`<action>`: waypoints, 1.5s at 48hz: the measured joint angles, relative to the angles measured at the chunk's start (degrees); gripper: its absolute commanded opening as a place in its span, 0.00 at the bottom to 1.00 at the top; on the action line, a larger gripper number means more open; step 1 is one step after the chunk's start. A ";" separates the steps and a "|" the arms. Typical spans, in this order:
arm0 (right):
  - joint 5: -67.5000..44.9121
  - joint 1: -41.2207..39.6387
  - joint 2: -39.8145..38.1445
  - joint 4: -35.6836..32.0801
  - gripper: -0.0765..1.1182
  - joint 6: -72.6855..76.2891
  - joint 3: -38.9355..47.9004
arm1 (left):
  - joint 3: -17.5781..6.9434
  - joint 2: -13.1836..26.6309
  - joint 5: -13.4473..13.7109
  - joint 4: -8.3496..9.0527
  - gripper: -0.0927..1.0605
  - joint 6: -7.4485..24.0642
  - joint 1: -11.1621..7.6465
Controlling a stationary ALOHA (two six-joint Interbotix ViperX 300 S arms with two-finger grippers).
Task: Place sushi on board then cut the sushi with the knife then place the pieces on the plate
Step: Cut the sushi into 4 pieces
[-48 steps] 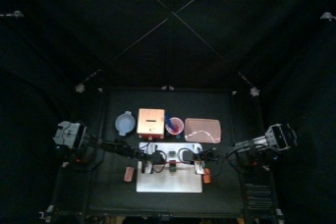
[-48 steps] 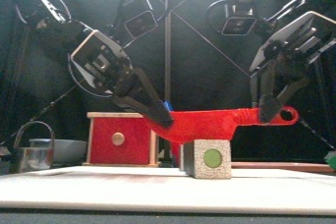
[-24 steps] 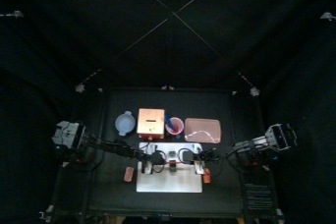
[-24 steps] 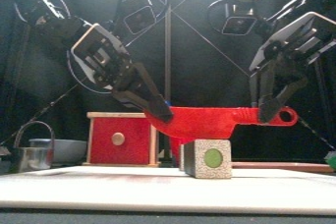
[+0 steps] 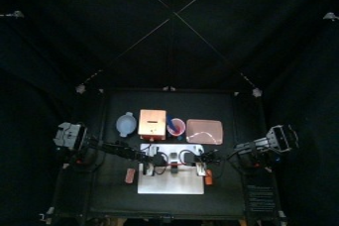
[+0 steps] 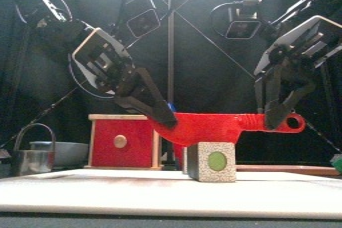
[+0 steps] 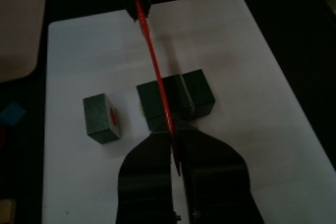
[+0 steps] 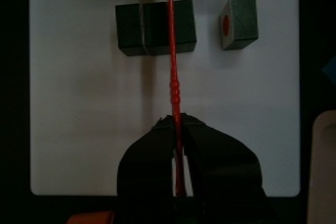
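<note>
Both grippers hold a red toy knife [image 6: 214, 125] level across the white cutting board [image 6: 171, 187]. My left gripper [image 6: 166, 122] is shut on its blade end. My right gripper [image 6: 281, 120] is shut on its handle end. The blade's lower edge sits at the top of the dark green sushi roll [image 6: 211, 160]. In the left wrist view the knife [image 7: 155, 66] runs over the roll [image 7: 175, 101], and one cut piece [image 7: 98, 117] lies apart beside it. The right wrist view shows the same roll [image 8: 157, 27] and separate piece [image 8: 237, 22] under the knife [image 8: 172, 51].
Behind the board stand the wooden box with a red drawer front [image 6: 123, 140], a red cup [image 5: 176, 126], the pink tray [image 5: 204, 129] at the back right and the blue-grey bowl [image 5: 126, 124] at the back left. A metal pot [image 6: 38, 155] sits at the far left.
Both grippers keep their hold on the knife. It has shifted only slightly over the roll, with the handle end dipping a little.
</note>
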 measured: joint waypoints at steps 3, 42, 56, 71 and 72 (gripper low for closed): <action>0.00 0.00 0.09 0.00 0.34 0.09 0.00 | -0.09 0.26 0.00 -0.18 0.34 0.00 0.00; 4.83 0.09 0.35 0.53 0.34 0.09 -3.16 | -0.53 -2.99 0.18 -2.11 0.34 0.18 -0.35; 5.27 2.64 0.26 1.85 0.34 0.00 -3.96 | -0.53 -3.43 0.18 -1.85 0.34 0.18 -2.37; 5.27 3.08 1.76 3.69 0.34 0.09 -4.39 | -0.62 -0.62 0.09 -1.93 0.34 0.18 -3.34; 5.27 3.08 1.85 3.69 0.34 0.00 -4.48 | -0.62 -0.53 0.09 -1.93 0.34 0.09 -3.43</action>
